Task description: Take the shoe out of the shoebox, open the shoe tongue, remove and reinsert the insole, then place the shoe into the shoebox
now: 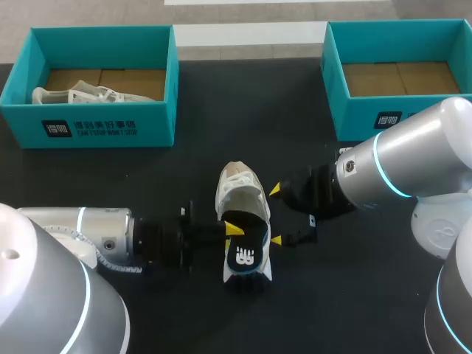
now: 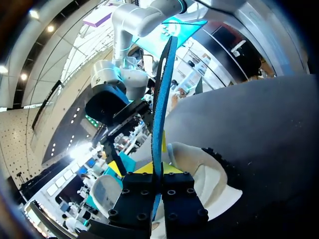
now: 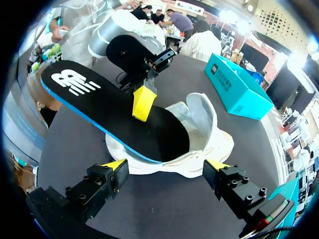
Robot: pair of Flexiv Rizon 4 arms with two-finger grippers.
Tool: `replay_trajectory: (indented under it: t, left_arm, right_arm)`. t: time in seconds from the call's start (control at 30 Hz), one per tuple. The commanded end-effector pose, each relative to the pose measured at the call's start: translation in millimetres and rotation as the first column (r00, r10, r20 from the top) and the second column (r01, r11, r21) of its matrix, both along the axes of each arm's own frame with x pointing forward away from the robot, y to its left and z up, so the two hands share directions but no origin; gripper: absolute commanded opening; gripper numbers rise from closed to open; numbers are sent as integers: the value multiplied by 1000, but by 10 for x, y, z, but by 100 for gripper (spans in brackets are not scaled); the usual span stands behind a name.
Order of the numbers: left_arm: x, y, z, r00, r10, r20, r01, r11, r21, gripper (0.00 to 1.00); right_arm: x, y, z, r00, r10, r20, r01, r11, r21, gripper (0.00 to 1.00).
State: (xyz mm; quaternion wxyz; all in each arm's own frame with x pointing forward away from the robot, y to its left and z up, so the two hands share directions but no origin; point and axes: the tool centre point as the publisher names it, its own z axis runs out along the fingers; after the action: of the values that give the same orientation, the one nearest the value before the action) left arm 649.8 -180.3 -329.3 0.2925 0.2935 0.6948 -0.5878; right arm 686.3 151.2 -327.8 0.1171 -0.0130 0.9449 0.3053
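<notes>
Head camera high behind, looking down, both wrist cameras close, facing across the same shoe (image 1: 240, 193).

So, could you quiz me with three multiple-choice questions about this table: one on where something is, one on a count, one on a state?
1. Where is the black insole?
A. In a box.
B. In the left gripper, one end in the white shoe.
C. Flat on the table.

2. How many teal shoeboxes are there?
A. One.
B. Three.
C. Two.

3. The right gripper is:
A. open.
B. shut on the shoe.
C. shut on the insole.

Answers:
1 B: the wrist views show the left fingers pinching it over the shoe's opening.
2 C: one stands at each far side.
3 A: its yellow tips stand apart beside the shoe.
</notes>
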Motion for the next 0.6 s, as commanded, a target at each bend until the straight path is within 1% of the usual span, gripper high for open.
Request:
replay_trajectory:
  t: [0.03, 0.23, 0.37, 0.57, 0.6]
  left_arm:
    - [127, -69, -111, 1000, -5, 5, 5, 1000, -3, 0]
    - [289, -48, -176, 1000, 20, 20, -21, 1000, 4, 0]
    - [361, -65, -224, 999, 30, 22, -31, 999, 13, 0]
    - [366, -42, -281, 999, 49, 1, -49, 998, 32, 0]
    - [348, -31, -261, 999, 49, 0, -49, 998, 31, 16]
  right_arm:
    - [-12, -4, -6, 1000, 0, 2, 0, 1000, 1, 100]
    - [-12, -4, -6, 1000, 0, 2, 0, 1000, 1, 100]
    - [-12, -4, -6, 1000, 0, 2, 0, 1000, 1, 100]
    - [-12, -4, -6, 1000, 0, 2, 0, 1000, 1, 100]
    - [-12, -4, -6, 1000, 0, 2, 0, 1000, 1, 100]
